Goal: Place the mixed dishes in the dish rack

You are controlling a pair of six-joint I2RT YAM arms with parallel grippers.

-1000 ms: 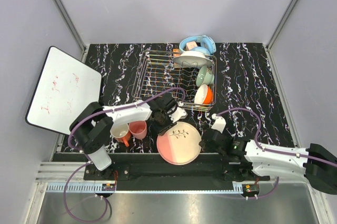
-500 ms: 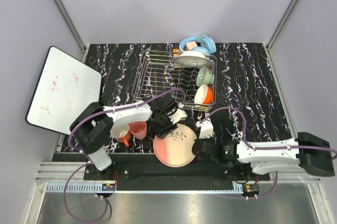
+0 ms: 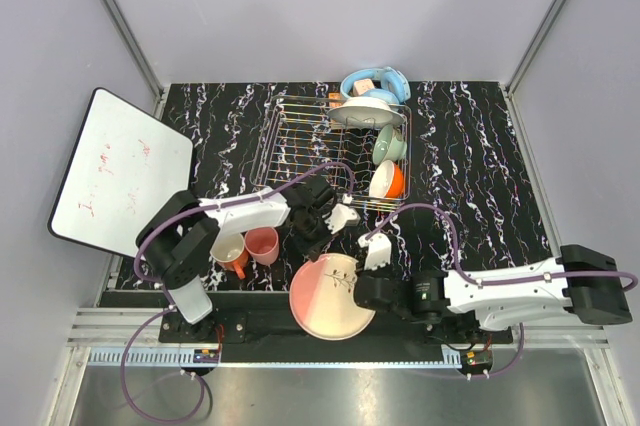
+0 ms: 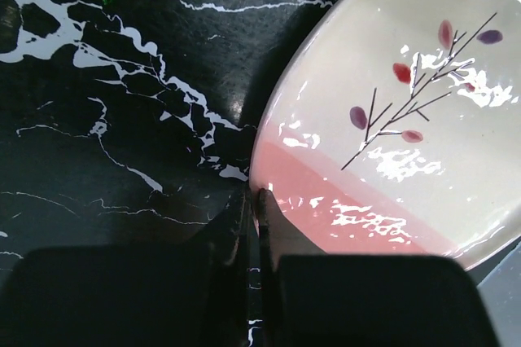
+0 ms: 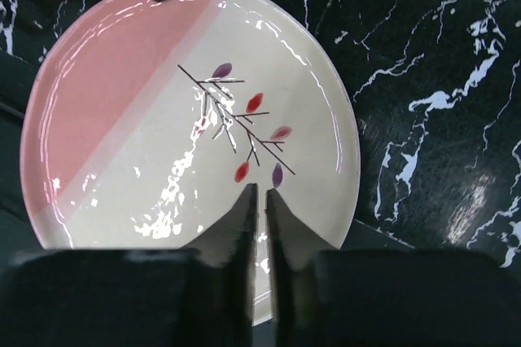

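Note:
The pink-and-cream plate (image 3: 325,298) with a leaf sprig lies flat and overhangs the table's near edge. My left gripper (image 3: 308,244) is shut, its tips touching the plate's far-left rim; the left wrist view shows the gripper (image 4: 259,196) against the plate (image 4: 391,119). My right gripper (image 3: 360,291) is shut and rests over the cream half of the plate (image 5: 163,119), its tips (image 5: 260,191) by the sprig. The dish rack (image 3: 300,151) holds a white plate (image 3: 367,111), a pale green bowl (image 3: 390,144) and an orange-outside bowl (image 3: 387,180). The salmon-pink cup (image 3: 262,245) and the cream mug (image 3: 228,251) stand left of the plate.
Light blue headphones (image 3: 375,83) lie behind the rack. A white board (image 3: 120,171) with red marks leans at the left edge. A black rail runs along the table's near edge under the plate. Grey walls enclose the table.
My right arm has swung left until its gripper is over the plate. The plate has slid toward the near edge and now overhangs it. My left gripper has followed its rim.

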